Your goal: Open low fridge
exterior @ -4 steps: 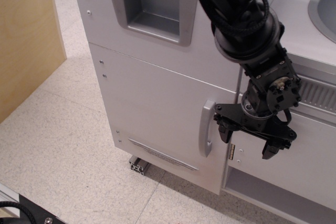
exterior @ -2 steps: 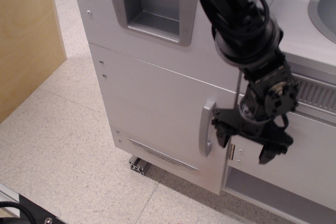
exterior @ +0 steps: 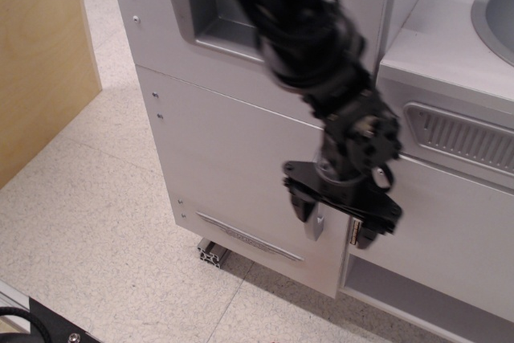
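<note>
The low fridge door [exterior: 233, 158] is a large flat silver-grey panel with a thin slanted vent strip [exterior: 249, 237] near its bottom, and it looks shut. Its curved grey handle [exterior: 316, 223] runs along the door's right edge; only the lower end shows, the rest is hidden behind my gripper. My black gripper [exterior: 335, 217] hangs in front of the handle with its jaws spread. One fingertip [exterior: 303, 206] is left of the handle and the other is to its right. I cannot tell whether the fingers touch the handle. The arm above is motion-blurred.
A silver panel with a recessed dispenser [exterior: 233, 6] sits above the door. A wooden board [exterior: 40, 62] stands at the left. To the right are a counter with a sink [exterior: 498, 14], a vent grille [exterior: 466, 138] and an open lower shelf [exterior: 418, 295]. A metal foot [exterior: 213, 253] sits on the floor.
My gripper has swung left and slightly down, from right of the handle to in front of it, now covering most of the handle. The door has not moved.
</note>
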Action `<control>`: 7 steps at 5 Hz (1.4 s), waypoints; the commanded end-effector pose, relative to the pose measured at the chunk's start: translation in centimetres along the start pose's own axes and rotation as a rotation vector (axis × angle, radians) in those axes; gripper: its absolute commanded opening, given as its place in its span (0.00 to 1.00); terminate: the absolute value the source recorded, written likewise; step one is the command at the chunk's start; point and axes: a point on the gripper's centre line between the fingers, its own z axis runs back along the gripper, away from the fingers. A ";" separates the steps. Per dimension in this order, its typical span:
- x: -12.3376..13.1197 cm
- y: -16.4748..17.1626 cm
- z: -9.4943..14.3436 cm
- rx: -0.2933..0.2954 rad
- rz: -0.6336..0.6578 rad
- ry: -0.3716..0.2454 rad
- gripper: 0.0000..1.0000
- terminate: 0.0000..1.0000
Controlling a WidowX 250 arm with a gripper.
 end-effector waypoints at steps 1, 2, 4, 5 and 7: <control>2.2 3.5 2.1 -0.008 0.069 -0.083 1.00 0.00; 3.3 4.1 1.5 -0.009 0.088 -0.090 1.00 0.00; 4.3 4.1 -0.5 -0.028 0.038 -0.091 1.00 0.00; 4.1 4.1 -0.4 -0.051 0.031 -0.094 0.00 0.00; 3.7 3.9 -0.8 -0.038 0.026 -0.109 0.00 0.00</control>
